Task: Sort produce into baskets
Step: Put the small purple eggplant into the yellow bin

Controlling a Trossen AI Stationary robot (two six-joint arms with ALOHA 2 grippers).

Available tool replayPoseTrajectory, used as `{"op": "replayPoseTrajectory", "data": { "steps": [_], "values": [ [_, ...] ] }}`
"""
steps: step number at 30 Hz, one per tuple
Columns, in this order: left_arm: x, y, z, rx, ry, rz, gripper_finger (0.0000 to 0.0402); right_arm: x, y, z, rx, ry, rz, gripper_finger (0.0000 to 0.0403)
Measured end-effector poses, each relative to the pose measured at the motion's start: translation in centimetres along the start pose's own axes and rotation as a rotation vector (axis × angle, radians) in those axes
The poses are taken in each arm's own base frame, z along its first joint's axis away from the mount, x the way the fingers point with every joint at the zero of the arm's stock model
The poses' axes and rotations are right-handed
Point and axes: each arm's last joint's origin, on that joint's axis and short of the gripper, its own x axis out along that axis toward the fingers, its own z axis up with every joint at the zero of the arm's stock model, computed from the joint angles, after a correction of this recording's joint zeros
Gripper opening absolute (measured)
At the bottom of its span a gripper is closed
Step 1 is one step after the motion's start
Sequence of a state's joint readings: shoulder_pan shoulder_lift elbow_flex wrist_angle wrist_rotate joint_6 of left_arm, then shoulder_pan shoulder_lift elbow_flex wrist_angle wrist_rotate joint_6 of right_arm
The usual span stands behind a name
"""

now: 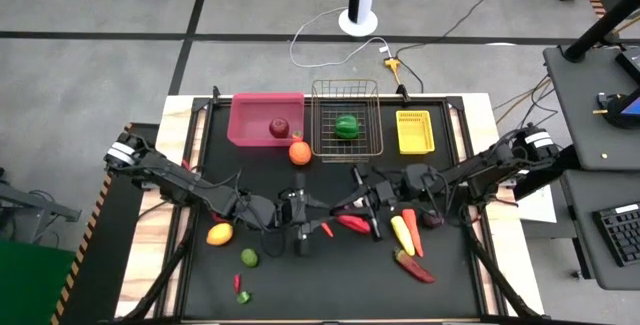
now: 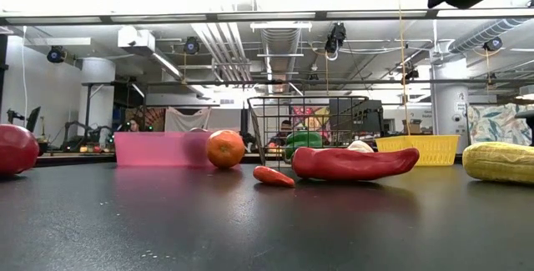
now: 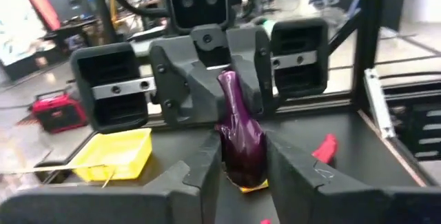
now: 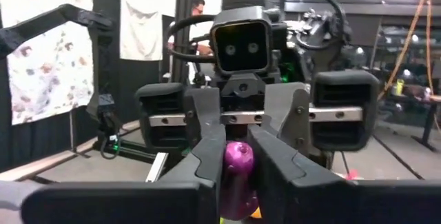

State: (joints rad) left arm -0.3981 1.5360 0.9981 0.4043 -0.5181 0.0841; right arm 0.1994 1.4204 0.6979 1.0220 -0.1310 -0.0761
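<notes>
Above the middle of the table my two grippers face each other, fingertip to fingertip: the left gripper and the right gripper. Between them hangs a glossy purple onion with a wide bulb and a narrow neck. Both grippers are shut on it. The pink bin holds a red apple. The wire basket holds a green pepper. The yellow bin stands at the far right. My left gripper pinches the onion's wide bulb between its two fingers, coming about level from the table's left. The onion lies along the fingers, neck away from them, clear of the table. My right gripper pinches the onion's narrow neck end between its two fingers, coming from the table's right, opposite the left gripper. In the left wrist view its fingers close on the neck's tip.
Loose on the black mat lie an orange by the pink bin, a yellow-orange fruit, a lime, red chillies, corn, a carrot and a small chilli.
</notes>
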Motion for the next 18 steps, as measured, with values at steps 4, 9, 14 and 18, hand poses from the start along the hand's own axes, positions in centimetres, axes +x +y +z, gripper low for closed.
{"op": "replayPoseTrajectory", "data": {
  "steps": [4, 9, 14, 18],
  "values": [
    [-0.3, 0.2, -0.4, -0.012, 0.065, 0.012, 0.0123, -0.1, -0.1, -0.2, 0.034, 0.046, -0.013, 0.0048],
    [-0.8, 0.5, -1.1, -0.019, 0.177, 0.022, 0.0172, -0.9, -0.9, 0.5, 0.102, 0.111, -0.094, 0.0052],
    [-1.4, 0.8, -1.9, -0.055, 0.27, 0.032, 0.0194, -2.4, -2.7, 1.7, 0.194, 0.209, -0.256, 0.0053],
    [-1.5, 0.8, -2.3, -0.098, 0.314, 0.044, 0.0196, -4.0, -5.0, 2.9, 0.231, 0.407, -0.509, 0.0053]
  ]
}}
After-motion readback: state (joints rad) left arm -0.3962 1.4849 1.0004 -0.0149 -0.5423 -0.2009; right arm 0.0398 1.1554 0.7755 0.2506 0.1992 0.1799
